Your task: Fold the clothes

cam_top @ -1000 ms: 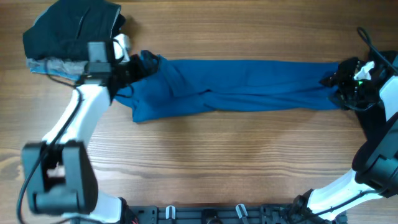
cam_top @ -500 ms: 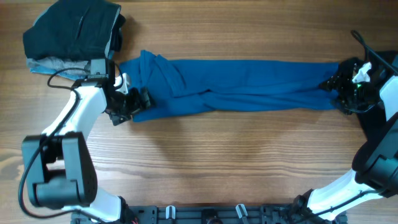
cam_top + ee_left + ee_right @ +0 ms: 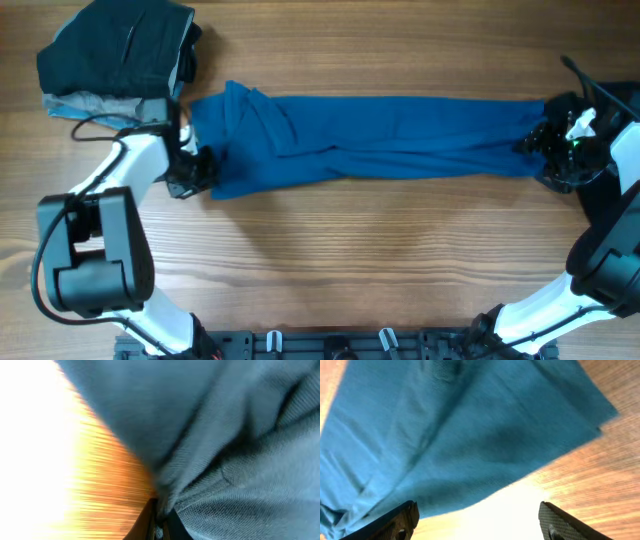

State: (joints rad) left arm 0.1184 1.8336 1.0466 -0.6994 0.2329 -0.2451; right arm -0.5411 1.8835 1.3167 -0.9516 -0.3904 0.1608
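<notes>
Jaws of the left gripper [image 3: 197,170] are pinching the lower left corner of the blue garment [image 3: 380,140]. In the left wrist view the dark fingertips [image 3: 150,522] appear to be pressing together on a bunched fold of cloth, though blur is obscuring the exact contact. Jaws of the right gripper [image 3: 540,143] are standing wide apart and holding nothing. Its fingers [image 3: 400,520] are sitting just short of the garment's right end. The garment is lying stretched lengthwise across the wooden table [image 3: 350,260]. A pile of dark clothes [image 3: 115,50] is resting near the garment's left end.
</notes>
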